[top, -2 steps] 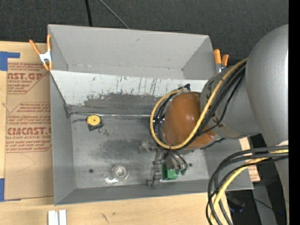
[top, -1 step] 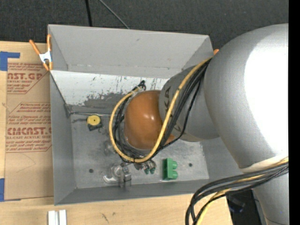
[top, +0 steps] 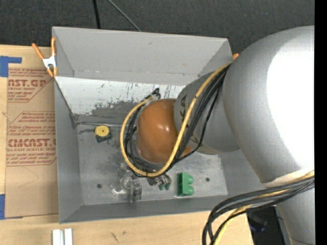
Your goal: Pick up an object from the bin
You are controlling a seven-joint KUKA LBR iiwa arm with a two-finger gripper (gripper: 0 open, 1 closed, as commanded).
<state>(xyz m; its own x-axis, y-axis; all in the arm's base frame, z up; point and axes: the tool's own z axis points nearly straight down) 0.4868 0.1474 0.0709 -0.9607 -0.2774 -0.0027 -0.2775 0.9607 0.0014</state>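
Observation:
My gripper [top: 133,187] pokes out below the orange wrist cover, low over the bin floor near the front wall, left of centre. A small pale, shiny thing [top: 118,190] lies right at its left side; I cannot tell whether they touch. A green block [top: 184,184] with a stepped top sits on the floor to the gripper's right, about a hand's width away. A small round yellow thing [top: 102,131] with a dark centre lies further back to the left, near the foot of the left wall.
The arm, its orange cover and looped yellow and black cables hang over the middle and right of the bin and hide the floor under them. Bare scuffed floor shows between the yellow thing and the gripper.

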